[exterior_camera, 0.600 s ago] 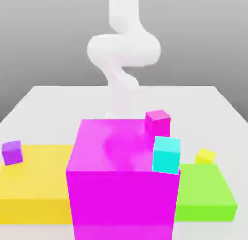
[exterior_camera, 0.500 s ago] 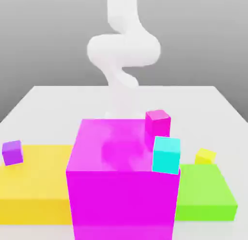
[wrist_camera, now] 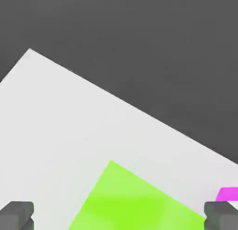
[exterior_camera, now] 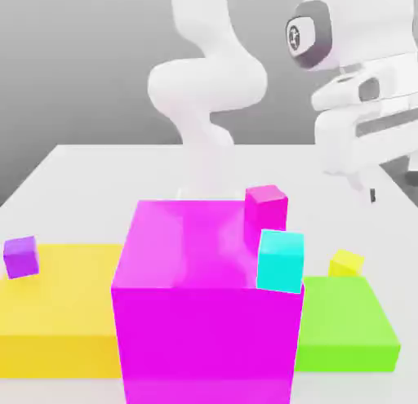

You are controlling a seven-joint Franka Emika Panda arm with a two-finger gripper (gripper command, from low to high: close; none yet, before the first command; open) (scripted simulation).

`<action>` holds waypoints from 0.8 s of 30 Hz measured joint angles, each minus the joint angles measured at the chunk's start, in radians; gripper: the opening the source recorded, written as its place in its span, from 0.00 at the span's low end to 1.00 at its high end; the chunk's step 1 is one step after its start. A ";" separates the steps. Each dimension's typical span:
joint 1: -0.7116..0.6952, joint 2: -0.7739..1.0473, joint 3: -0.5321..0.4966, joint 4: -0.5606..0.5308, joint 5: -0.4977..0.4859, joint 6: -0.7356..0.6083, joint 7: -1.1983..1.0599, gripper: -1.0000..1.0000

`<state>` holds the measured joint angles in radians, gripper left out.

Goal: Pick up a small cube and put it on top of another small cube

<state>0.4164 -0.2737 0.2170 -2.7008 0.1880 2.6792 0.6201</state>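
While the arm hangs high at the exterior view's right, the gripper (wrist_camera: pixel 119 215) is spread wide, its two dark fingertips (wrist_camera: pixel 16 214) far apart and nothing between them (no contact with anything). Beneath it lie the white worktop (wrist_camera: pixel 56 131) and the green slab (wrist_camera: pixel 135 201). Over in the exterior view, the small cube (exterior_camera: pixel 346 263), bright yellow, sits on the worktop just behind the green slab, to the right of the big magenta block (exterior_camera: pixel 204 304) and well below the hand.
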 joint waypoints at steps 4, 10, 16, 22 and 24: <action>0.060 0.101 0.068 -0.079 -0.016 0.077 0.004 0.50; 0.131 0.266 0.131 -0.178 -0.179 0.203 0.107 0.50; 0.296 0.482 -0.102 -0.144 -0.442 0.371 0.296 0.50; 0.329 0.516 -0.139 -0.138 -0.462 0.399 0.314 0.00; 0.342 0.523 -0.152 -0.136 -0.466 0.405 0.317 0.00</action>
<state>0.7584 0.2492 0.0647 -2.8373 -0.2778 3.0846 0.9368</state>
